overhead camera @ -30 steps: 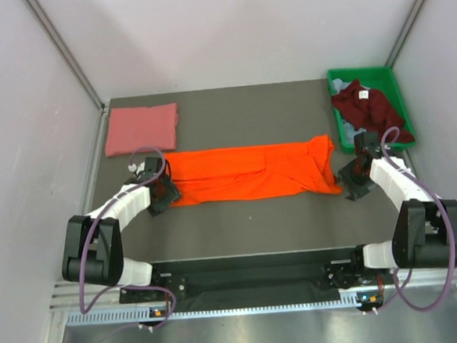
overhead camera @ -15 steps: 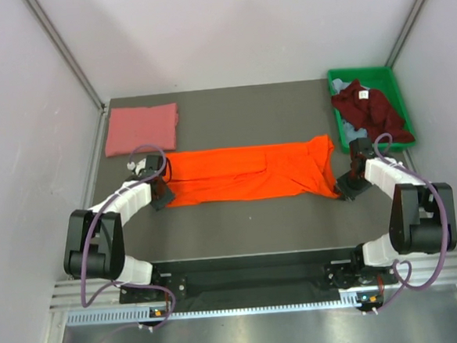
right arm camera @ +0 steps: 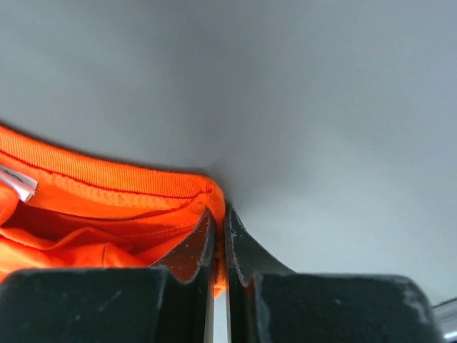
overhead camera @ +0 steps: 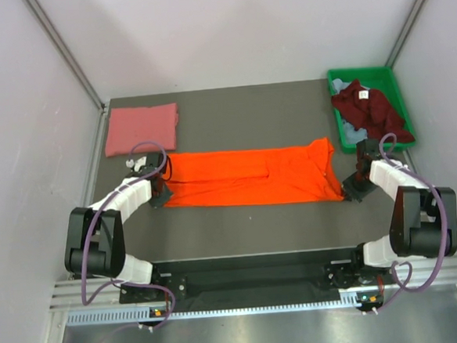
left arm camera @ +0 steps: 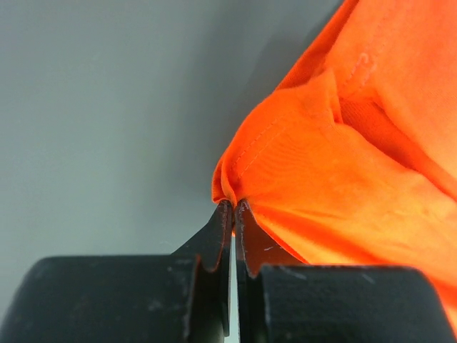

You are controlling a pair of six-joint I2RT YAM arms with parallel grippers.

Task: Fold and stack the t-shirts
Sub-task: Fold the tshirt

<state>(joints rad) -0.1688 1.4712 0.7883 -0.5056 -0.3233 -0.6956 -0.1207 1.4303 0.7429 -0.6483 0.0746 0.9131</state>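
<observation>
A bright orange t-shirt [overhead camera: 248, 176] lies folded lengthwise into a long band across the middle of the table. My left gripper [overhead camera: 163, 196] is shut on its near left corner [left arm camera: 232, 187], the cloth pinched between the fingertips. At the other end my right gripper [overhead camera: 349, 191] is shut on the ribbed collar edge [right arm camera: 216, 196]. A salmon pink t-shirt [overhead camera: 141, 128] lies folded at the back left. In the bin, a dark maroon t-shirt [overhead camera: 369, 108] is heaped over a pale blue-grey one [overhead camera: 353, 134].
The green plastic bin [overhead camera: 372, 75] stands at the back right corner. Pale walls close in the dark table [overhead camera: 248, 115] on the left, back and right. The arms' black mounting rail runs along the near edge.
Both grippers have closed on the orange t-shirt's near corners. The shirt's near edge has been pulled straighter and its right end drawn outward.
</observation>
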